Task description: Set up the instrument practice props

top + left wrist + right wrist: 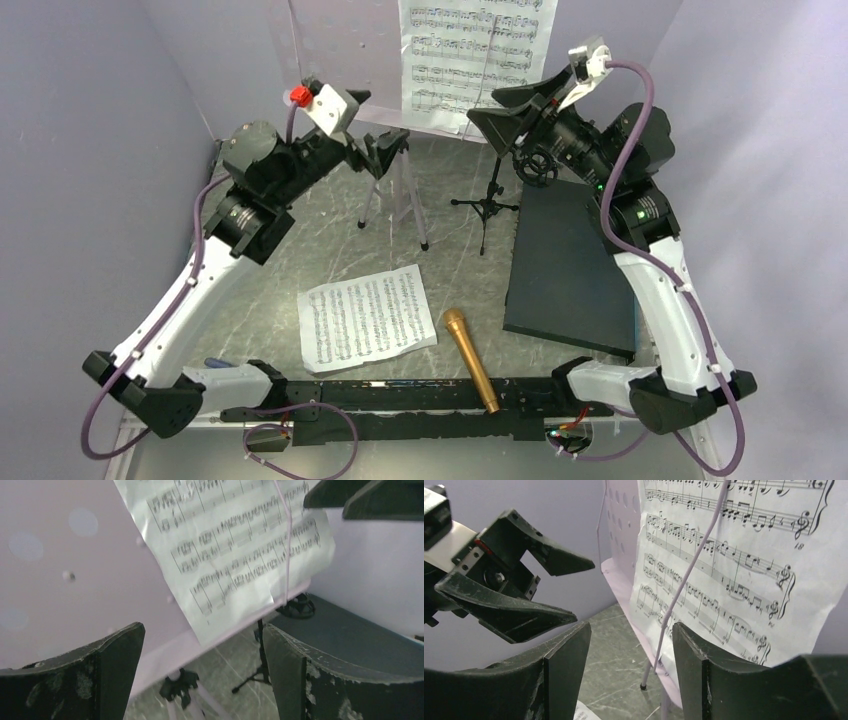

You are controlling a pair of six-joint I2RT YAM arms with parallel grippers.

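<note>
The pale lilac music stand [340, 50] stands at the back on its tripod [400, 200]. One music sheet [478, 60] rests on its desk under a thin lilac retaining wire [684, 580]. The second sheet [368, 318] lies flat on the table. The gold microphone [470, 360] lies beside it. The black mic stand [490, 200] stands upright with its ring mount [535, 165] empty. My left gripper [385, 148] [200, 675] is open and empty, just below the desk ledge by the tripod hub [179, 685]. My right gripper [480, 108] [631, 670] is open and empty in front of the sheet's lower edge.
A dark grey flat slab [575, 265] lies at the right, next to the mic stand. Lilac walls close in the left, back and right. The two grippers are close together in front of the stand; the left gripper shows in the right wrist view [571, 590].
</note>
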